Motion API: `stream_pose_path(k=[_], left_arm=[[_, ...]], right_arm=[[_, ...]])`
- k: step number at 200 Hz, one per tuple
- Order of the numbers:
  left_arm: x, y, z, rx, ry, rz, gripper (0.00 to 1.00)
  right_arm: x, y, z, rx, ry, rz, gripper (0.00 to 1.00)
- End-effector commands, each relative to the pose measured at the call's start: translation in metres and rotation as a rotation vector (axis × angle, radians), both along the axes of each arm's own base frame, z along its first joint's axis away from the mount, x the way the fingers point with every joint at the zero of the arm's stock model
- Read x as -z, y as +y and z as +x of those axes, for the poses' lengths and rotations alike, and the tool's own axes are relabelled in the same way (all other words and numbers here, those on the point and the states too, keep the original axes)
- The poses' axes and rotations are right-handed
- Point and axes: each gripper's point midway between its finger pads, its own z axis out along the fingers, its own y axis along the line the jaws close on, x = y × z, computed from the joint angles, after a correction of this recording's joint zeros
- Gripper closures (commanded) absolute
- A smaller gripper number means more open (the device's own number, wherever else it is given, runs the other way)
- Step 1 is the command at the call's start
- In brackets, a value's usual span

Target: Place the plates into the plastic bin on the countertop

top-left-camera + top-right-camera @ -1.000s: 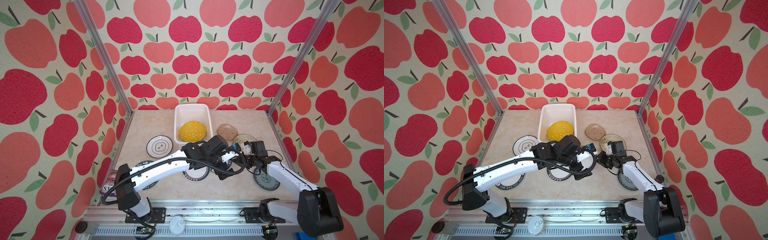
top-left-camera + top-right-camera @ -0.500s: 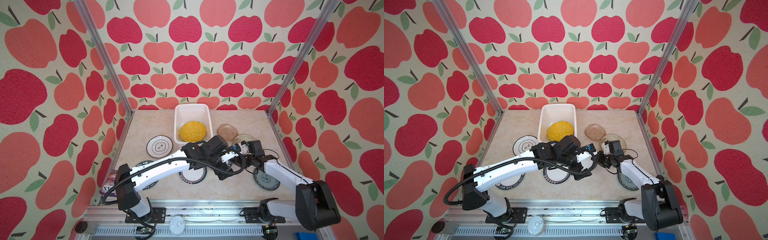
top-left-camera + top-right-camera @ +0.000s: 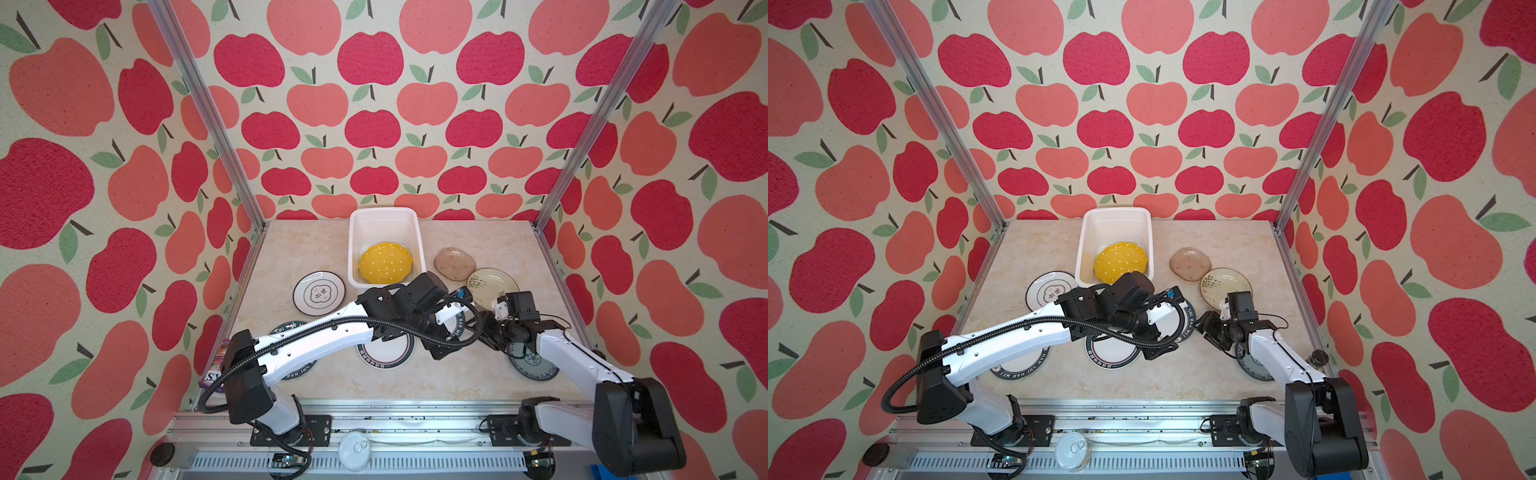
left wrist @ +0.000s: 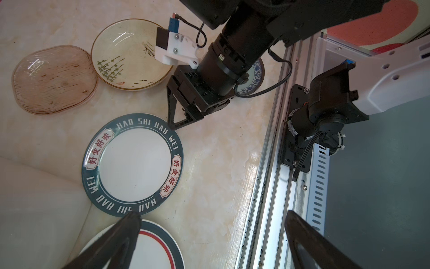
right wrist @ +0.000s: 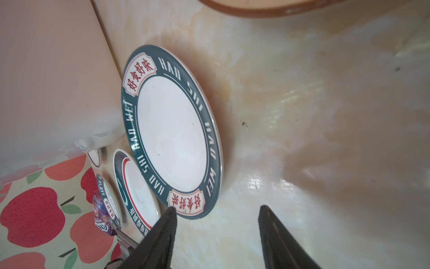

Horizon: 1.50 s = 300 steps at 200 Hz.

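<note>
The white plastic bin point(image 3: 384, 220) stands at the back of the countertop point(image 3: 307, 249) with a yellow dotted plate point(image 3: 385, 264) inside. Flat on the countertop lie a lettered plate point(image 4: 132, 163) point(image 5: 172, 130), a red-ringed plate point(image 3: 386, 353), a white plate point(image 3: 319, 293), a brown plate point(image 3: 454, 262), a cream plate point(image 3: 492, 286) and a blue-patterned plate point(image 3: 534, 365). Another lettered plate point(image 3: 291, 353) is partly hidden under my left arm. My left gripper point(image 4: 213, 216) hangs wide open over the red-ringed plate's rim. My right gripper point(image 5: 216, 209) is open and empty beside the lettered plate.
A purple packet point(image 3: 216, 365) sits at the front left edge. The aluminium front rail point(image 3: 395, 411) runs below both arms, and apple-patterned walls close in three sides. The two grippers are close together in front of the bin.
My right gripper's jaws have spread apart next to the lettered plate and it has shifted slightly toward the front. The left arm has hardly moved.
</note>
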Motion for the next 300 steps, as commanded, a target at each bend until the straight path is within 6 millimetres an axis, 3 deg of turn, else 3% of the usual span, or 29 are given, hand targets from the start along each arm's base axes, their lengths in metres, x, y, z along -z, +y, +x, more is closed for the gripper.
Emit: stream_pose_path(k=[1,39,89,127,157,217,255,300], left_arm=[[-0.016,0.003,0.007,-0.038,-0.031,-0.048,0.01],[-0.023,0.010,0.015,-0.104,0.005,-0.090,0.01],[-0.049,0.030,0.032,-0.247,0.128,-0.205,0.01],[-0.062,0.051,0.040,-0.325,0.158,-0.269,0.01],[-0.055,0.065,0.040,-0.358,0.153,-0.250,0.01],[-0.054,0.080,0.041,-0.400,0.156,-0.263,0.01],[-0.057,0.084,0.043,-0.410,0.149,-0.273,0.01],[-0.075,0.099,0.052,-0.459,0.115,-0.320,0.01]], right_arm=[[0.005,0.010,0.005,0.018,0.014,0.084,0.39],[0.018,0.019,0.010,0.040,0.031,0.159,0.38],[0.030,0.041,0.016,0.019,0.045,0.235,0.39],[0.025,0.055,0.024,-0.006,0.008,0.279,0.44],[0.010,0.061,0.030,-0.020,-0.066,0.290,0.49],[-0.016,0.056,0.033,-0.032,-0.151,0.211,0.68],[-0.015,0.046,0.030,-0.013,-0.112,0.125,0.88],[-0.018,0.039,0.029,0.013,-0.087,0.078,1.00]])
